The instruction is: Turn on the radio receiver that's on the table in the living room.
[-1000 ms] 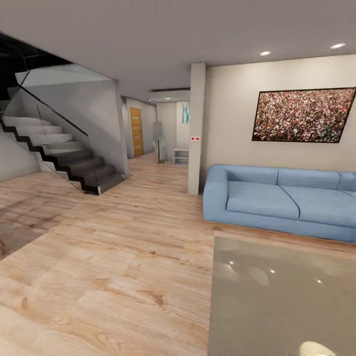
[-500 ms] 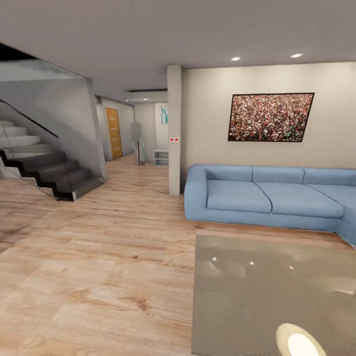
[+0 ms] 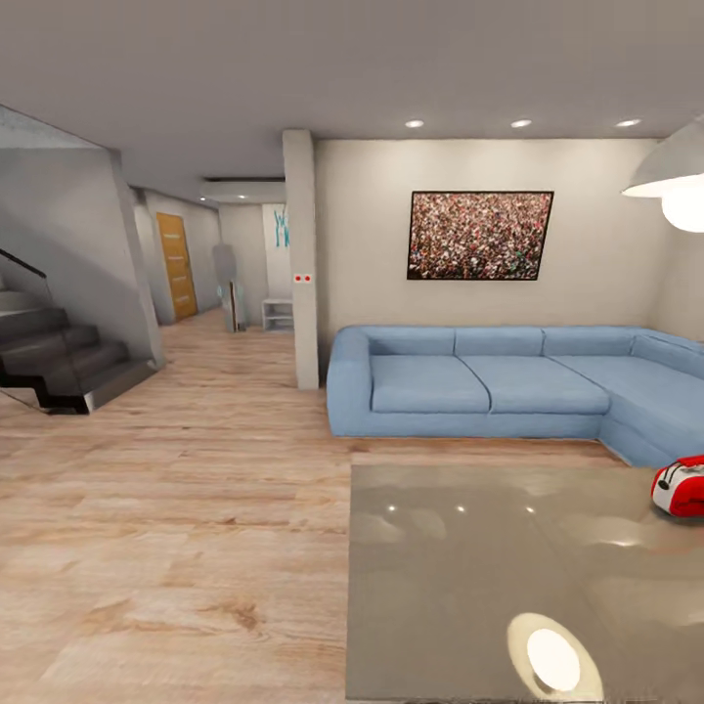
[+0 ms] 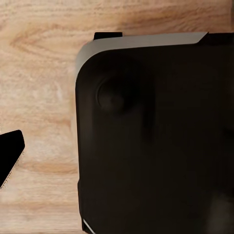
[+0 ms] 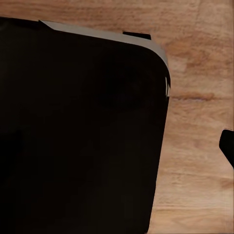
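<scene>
Radio: small red-and-white rounded radio receiver (image 3: 682,486) is sitting on the glossy grey-taupe coffee table (image 3: 469,577), at its far right.
Sofa: blue sofa (image 3: 489,383) is standing behind the table.
Grippers: opening cannot be judged; arms likely tucked for driving.

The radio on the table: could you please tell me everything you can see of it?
The radio is small and rounded, with a glossy red shell and white trim along its edges and face. It sits on the glossy grey table, near the far right part of the top, with the blue sofa beyond it. The head view's right edge cuts it off, so part of its body is hidden, and only part of the handle and no dial can be made out. Nothing but the tabletop touches the part that shows.
</scene>
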`<state>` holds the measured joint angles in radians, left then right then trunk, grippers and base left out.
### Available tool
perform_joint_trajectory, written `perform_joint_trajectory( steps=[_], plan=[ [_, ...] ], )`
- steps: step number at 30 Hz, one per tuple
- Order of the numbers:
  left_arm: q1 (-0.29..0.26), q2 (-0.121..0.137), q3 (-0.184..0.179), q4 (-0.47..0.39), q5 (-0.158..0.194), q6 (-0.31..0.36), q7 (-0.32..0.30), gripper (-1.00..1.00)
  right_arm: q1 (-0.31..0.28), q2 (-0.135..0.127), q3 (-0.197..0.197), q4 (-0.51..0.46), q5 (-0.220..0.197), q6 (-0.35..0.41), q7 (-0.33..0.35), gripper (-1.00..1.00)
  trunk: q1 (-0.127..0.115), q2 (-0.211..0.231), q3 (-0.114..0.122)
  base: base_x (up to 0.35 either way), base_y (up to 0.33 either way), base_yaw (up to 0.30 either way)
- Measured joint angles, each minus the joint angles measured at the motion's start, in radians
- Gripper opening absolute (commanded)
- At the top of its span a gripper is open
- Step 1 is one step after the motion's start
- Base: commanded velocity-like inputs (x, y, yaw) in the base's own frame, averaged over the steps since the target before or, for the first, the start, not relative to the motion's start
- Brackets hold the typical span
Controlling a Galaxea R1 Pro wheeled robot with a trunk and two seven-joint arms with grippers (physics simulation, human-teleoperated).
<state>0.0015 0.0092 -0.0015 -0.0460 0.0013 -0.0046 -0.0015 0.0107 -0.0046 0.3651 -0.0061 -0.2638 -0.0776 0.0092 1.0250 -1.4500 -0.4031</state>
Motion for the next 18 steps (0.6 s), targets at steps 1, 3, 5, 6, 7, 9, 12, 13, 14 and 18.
perform_joint_trajectory(
  steps=[1, 3, 5, 6, 7, 9, 12, 13, 14, 18],
  plan=[
    [0.0, 0.0, 0.0, 0.0, 0.0, 0.0, 0.0, 1.0, 0.0, 0.0, 0.0, 0.0, 0.0, 0.0, 0.0, 1.0, 0.0, 0.0, 0.0, 0.0, 0.0, -0.278],
    [0.0, 0.0, 0.0, 0.0, 0.0, 0.0, 0.0, 1.0, 0.0, 0.0, 0.0, 0.0, 0.0, 0.0, 0.0, 1.0, 0.0, 0.0, 0.001, 0.0, 0.0, -0.278],
    [0.0, 0.0, 0.0, 0.0, 0.0, 0.0, 0.0, 1.0, 0.0, 0.0, 0.0, 0.0, 0.0, 0.0, 0.0, 1.0, 0.0, 0.0, 0.002, 0.0, 0.0, -0.278],
    [0.0, 0.0, 0.0, 0.0, 0.0, 0.0, 0.0, 1.0, 0.0, 0.0, 0.0, 0.0, 0.0, 0.0, 0.0, 1.0, 0.0, 0.0, 0.002, 0.0, 0.0, -0.278],
    [0.0, 0.0, 0.0, 0.0, 0.0, 0.0, 0.0, 1.0, 0.0, 0.0, 0.0, 0.0, 0.0, 0.0, 0.0, 1.0, 0.0, 0.0, 0.003, 0.0, 0.0, -0.278],
    [0.0, 0.0, 0.0, 0.0, 0.0, 0.0, 0.0, 1.0, 0.0, 0.0, 0.0, 0.0, 0.0, 0.0, 0.0, 1.0, 0.0, 0.0, 0.004, 0.0, 0.0, -0.278],
    [0.0, 0.0, 0.0, 0.0, 0.0, 0.0, 0.0, 1.0, 0.0, 0.0, 0.0, 0.0, 0.0, 0.0, 0.0, 1.0, 0.0, 0.0, 0.005, 0.0, 0.0, -0.278],
    [0.0, 0.0, 0.0, 0.0, 0.0, 0.0, 0.0, 1.0, 0.0, 0.0, 0.0, 0.0, 0.0, 0.0, 0.0, 1.0, 0.0, 0.0, 0.005, 0.0, 0.0, -0.278],
    [0.0, 0.0, 0.0, 0.0, 0.0, 0.0, 0.0, 1.0, 0.0, 0.0, 0.0, 0.0, 0.0, 0.0, 0.0, 1.0, 0.0, 0.0, 0.006, 0.0, 0.0, -0.278],
    [0.0, 0.0, 0.0, 0.0, 0.0, 0.0, 0.0, 1.0, 0.0, 0.0, 0.0, 0.0, 0.0, 0.0, 0.0, 1.0, 0.0, 0.0, 0.007, 0.0, 0.0, -0.278]
  ],
)
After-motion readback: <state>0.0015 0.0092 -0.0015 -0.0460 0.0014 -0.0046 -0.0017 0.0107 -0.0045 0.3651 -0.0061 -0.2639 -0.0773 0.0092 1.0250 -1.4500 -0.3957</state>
